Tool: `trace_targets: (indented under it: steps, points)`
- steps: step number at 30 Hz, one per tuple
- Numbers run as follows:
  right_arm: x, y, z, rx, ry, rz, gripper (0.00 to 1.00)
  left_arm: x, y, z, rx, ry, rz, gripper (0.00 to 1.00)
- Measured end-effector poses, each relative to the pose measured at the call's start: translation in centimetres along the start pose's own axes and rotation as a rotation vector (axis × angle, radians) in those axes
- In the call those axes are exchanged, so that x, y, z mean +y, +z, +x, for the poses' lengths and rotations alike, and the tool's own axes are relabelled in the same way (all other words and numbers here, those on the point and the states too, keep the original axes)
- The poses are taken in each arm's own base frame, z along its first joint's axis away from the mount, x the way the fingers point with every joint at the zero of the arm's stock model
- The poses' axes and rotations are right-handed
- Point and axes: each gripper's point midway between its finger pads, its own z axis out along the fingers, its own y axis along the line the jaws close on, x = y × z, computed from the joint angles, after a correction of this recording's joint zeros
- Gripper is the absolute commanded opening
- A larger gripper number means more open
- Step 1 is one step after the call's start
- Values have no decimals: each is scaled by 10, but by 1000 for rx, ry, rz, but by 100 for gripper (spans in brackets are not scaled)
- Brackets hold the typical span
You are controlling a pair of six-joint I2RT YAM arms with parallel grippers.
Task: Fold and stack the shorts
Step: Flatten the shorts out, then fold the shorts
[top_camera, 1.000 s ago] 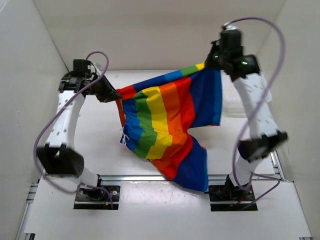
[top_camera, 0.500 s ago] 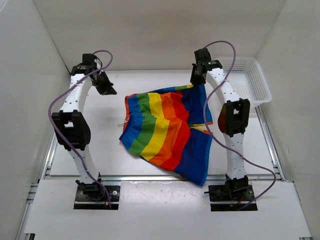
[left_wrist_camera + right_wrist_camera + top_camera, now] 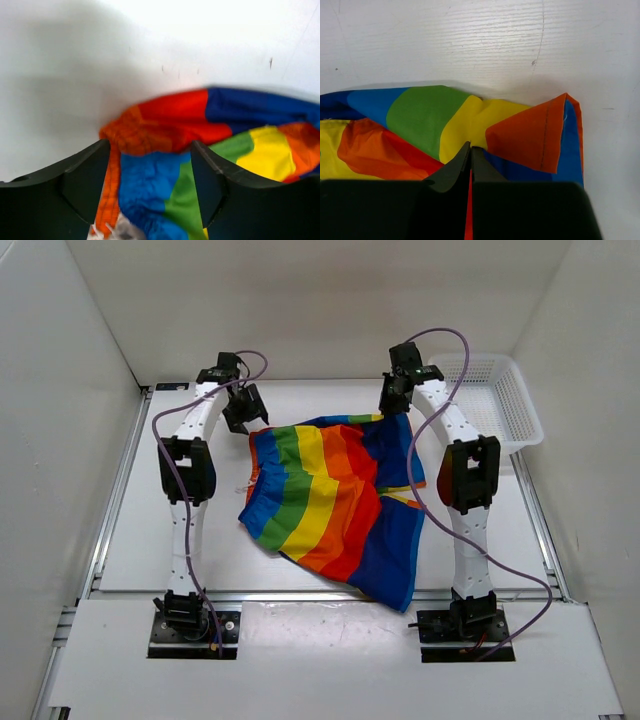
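Left gripper (image 3: 243,406): fingers apart above the far-left corner, apparently poised to grasp.
Shorts (image 3: 328,502): spread unfolded on table (image 3: 135,512), between the arms.
Right gripper (image 3: 396,400): fingers clamped on the far edge, likely anchoring it.
Mesh basket (image 3: 497,390): far right, apart from the shorts.

Shorts (image 3: 325,500) at centre of table (image 3: 225,550); basket (image 3: 497,400) in its far right corner.

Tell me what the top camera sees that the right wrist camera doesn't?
Only the top camera shows the whole shorts spread out, the left arm, the right arm, and the white basket at the far right. Only the right wrist camera shows the right fingers pressed shut on the fabric, and the stitching along an orange folded corner. Both show rainbow stripes on the white table.
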Motion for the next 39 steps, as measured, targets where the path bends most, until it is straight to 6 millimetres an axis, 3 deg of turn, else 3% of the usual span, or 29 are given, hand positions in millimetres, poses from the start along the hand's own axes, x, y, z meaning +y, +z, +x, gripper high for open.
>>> trace_targets:
  steps: [3, 7, 9, 13, 18, 19, 20, 21, 23, 24, 26, 28, 30, 32, 34, 35, 36, 39]
  points:
    - [-2, 1, 3, 10, 3, -4, 1, 1, 4, -13, -50, 19, -41, 70]
    - [-3, 1, 5, 16, 5, -6, 1, 7, 4, -16, -72, 30, -88, 43]
    - [-3, -1, 7, 22, 5, -8, 1, 10, 5, -15, -70, 35, -100, 42]
    - [-6, -3, 10, 32, 10, -13, 1, 12, 6, -13, -62, 39, -104, 50]
    - [-11, -4, 11, 37, 19, -12, 1, 28, 11, 13, 5, 16, -148, 44]
    - [-12, -4, 11, 37, 21, -12, 1, 31, 8, 20, 20, 4, -157, 39]
    - [-12, -4, 11, 37, 21, -13, 1, 34, 5, 28, 36, -9, -167, 25]
    - [-12, -3, 12, 40, 22, -13, 1, 35, 0, 33, 44, -21, -170, 18]
    - [-13, -3, 15, 46, 22, -14, 1, 33, -9, 41, 52, -39, -154, 12]
    - [-12, -3, 15, 46, 23, -18, 1, 32, -14, 44, 57, -46, -145, 16]
    - [-11, -4, 15, 46, 24, -24, 1, 27, -19, 44, 52, -59, -124, 39]
    - [-10, -5, 16, 48, 25, -29, 1, 23, -17, 42, 44, -75, -107, 75]
    - [-10, -6, 17, 50, 26, -32, 1, 24, -13, 47, 50, -98, -110, 87]
    - [-11, -8, 19, 56, 26, -32, 1, 28, -12, 56, 58, -115, -132, 88]
    - [-11, -10, 21, 57, 26, -34, 1, 36, -17, 63, 54, -132, -160, 80]
    - [-11, -11, 21, 57, 26, -33, 1, 39, -22, 66, 45, -138, -171, 70]
    - [-10, -13, 20, 54, 26, -36, 1, 39, -31, 69, 36, -141, -175, 46]
    - [-9, -18, 20, 53, 28, -44, 1, 27, -63, 65, -20, -122, -136, 19]
